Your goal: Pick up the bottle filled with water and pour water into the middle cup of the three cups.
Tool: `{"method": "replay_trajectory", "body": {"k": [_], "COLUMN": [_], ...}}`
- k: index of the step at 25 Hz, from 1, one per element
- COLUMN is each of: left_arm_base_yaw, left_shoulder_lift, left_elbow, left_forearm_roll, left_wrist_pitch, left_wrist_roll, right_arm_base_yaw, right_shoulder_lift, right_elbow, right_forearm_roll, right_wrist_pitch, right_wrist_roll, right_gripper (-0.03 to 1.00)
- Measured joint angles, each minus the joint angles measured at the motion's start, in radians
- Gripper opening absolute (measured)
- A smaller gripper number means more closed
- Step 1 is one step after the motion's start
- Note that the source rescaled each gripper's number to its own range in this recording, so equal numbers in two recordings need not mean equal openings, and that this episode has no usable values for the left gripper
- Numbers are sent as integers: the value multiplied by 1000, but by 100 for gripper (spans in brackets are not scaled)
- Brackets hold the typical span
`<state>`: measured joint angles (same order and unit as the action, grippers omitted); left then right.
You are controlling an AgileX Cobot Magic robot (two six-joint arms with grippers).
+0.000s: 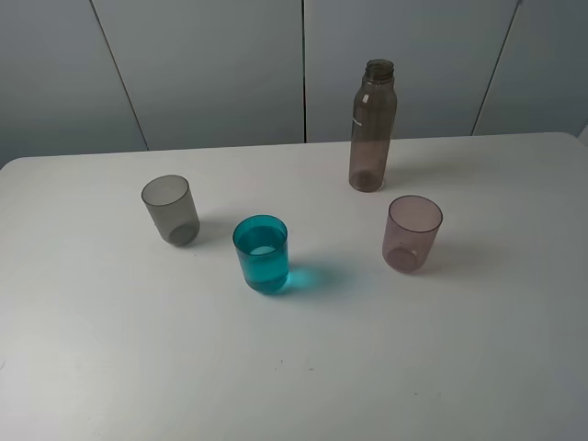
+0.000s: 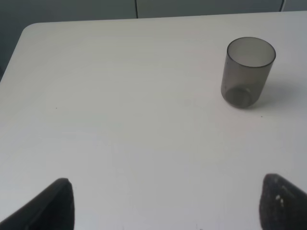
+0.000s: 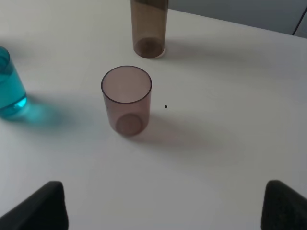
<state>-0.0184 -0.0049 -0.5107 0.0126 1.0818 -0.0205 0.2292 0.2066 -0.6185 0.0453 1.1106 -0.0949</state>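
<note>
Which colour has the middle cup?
Teal-blue, translucent; the middle cup shows best in the exterior high view.

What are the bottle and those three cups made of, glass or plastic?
Probably plastic, though the look alone can't rule out glass. The bottle is smoky-brown and see-through, with a threaded neck. The grey cup, teal cup and pink cup are tinted, translucent, thin-walled and smooth; the table shows through them.

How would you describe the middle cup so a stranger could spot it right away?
On the white table, three short cups stand in a loose row in front of a tall brown bottle. The middle cup is the teal one, between grey and pink, and nearest the front.
</note>
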Motion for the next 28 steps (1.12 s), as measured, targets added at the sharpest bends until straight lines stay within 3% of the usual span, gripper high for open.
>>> {"method": "replay_trajectory", "body": {"k": [5,11,28], "left_arm_base_yaw": [0,0,0], "left_shoulder_lift": [0,0,0], "left_elbow": [0,0,0], "left_forearm_roll": [0,0,0], "left_wrist_pitch": [0,0,0], "left_wrist_roll": [0,0,0], "right_arm_base_yaw": [0,0,-17], "right_shoulder_lift": [-110,-200,-207], "right_elbow": [103,105,107], "right_forearm_roll": [-5,-58,-57], "right_wrist_pitch": [-7,-14,-14], "right_wrist_roll": [5,76,95], "right_gripper": [62,62,62]}}
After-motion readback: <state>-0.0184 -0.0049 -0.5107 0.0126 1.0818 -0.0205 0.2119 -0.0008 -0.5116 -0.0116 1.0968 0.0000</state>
